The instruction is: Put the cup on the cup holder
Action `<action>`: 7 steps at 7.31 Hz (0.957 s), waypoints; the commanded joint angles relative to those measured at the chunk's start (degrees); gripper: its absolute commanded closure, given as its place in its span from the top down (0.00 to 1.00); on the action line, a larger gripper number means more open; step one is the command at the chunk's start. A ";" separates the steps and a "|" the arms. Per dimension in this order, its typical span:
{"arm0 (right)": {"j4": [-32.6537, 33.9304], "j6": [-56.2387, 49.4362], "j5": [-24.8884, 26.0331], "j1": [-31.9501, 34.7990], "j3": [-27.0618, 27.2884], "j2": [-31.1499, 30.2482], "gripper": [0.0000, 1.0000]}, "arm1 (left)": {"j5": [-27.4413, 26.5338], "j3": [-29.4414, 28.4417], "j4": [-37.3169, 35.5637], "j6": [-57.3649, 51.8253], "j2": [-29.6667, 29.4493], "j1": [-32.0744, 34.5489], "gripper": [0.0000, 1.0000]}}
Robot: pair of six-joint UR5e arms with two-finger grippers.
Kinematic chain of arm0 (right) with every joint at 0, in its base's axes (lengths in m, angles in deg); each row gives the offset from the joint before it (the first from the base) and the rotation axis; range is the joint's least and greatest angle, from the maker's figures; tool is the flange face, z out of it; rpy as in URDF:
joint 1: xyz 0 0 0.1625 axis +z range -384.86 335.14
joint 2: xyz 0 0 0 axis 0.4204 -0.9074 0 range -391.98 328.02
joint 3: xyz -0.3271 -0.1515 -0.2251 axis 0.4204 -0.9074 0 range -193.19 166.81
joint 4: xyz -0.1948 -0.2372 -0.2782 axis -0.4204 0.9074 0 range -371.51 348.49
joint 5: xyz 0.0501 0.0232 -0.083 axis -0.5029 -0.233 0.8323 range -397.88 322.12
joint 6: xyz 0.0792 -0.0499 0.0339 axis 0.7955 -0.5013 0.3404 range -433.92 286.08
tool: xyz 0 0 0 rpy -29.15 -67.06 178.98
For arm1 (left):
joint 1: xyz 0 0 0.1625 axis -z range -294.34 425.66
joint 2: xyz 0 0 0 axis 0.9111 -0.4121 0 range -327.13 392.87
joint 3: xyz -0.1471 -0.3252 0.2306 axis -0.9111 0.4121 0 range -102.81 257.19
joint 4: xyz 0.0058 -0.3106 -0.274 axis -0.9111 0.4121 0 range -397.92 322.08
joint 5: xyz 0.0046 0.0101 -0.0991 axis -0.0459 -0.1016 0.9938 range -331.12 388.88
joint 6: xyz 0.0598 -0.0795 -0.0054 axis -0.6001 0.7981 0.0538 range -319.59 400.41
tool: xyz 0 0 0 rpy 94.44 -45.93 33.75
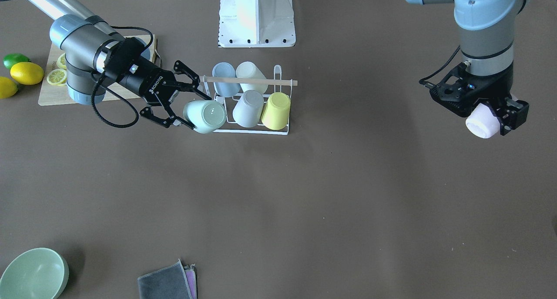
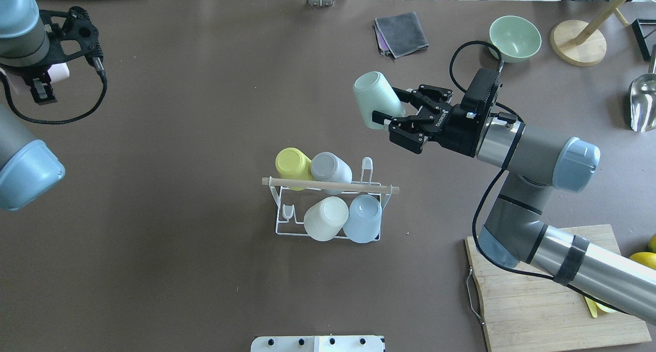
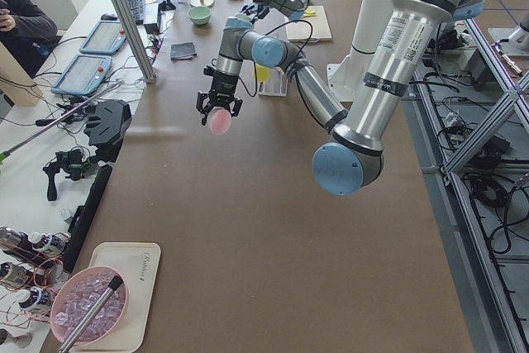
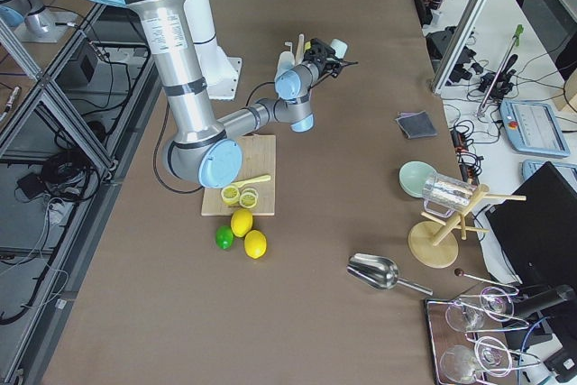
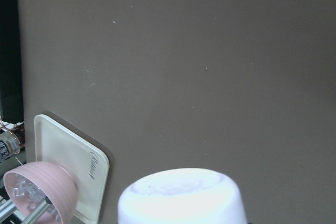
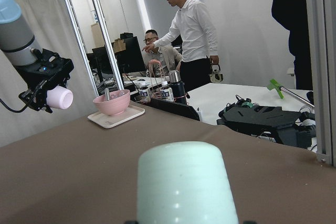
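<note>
The cup holder (image 2: 281, 224) is a white wire rack with a wooden rod (image 2: 328, 185), mid-table. It carries a yellow cup (image 2: 292, 162), a grey cup (image 2: 330, 167), a cream cup (image 2: 325, 218) and a blue cup (image 2: 363, 218). My right gripper (image 2: 392, 114) is shut on a mint green cup (image 2: 375, 105), held tilted in the air. In the front view this cup (image 1: 205, 115) hangs by the rack's end (image 1: 252, 131). My left gripper (image 1: 500, 116) is shut on a pale pink cup (image 1: 481, 122), held high and far off to the rack's side.
A green bowl (image 2: 514, 38) and a grey cloth (image 2: 401, 33) lie at the far edge. A wooden cutting board (image 2: 553, 285) with lemon slices is under my right arm, with lemons (image 1: 26, 72) beside it. A pink bowl on a white tray (image 5: 73, 166) sits at the left end.
</note>
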 commanded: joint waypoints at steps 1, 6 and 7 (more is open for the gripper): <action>-0.07 -3.16 0.19 -2.25 1.00 -0.09 0.45 | 0.09 2.34 3.37 6.17 0.37 -0.01 0.43; -0.07 -8.89 -2.96 -4.01 0.92 -0.62 0.45 | 0.27 -3.17 40.38 13.24 7.20 -0.44 0.43; -0.07 -9.50 -4.80 -4.01 0.83 -0.97 0.45 | 0.53 -6.32 53.80 13.52 10.27 -0.62 0.43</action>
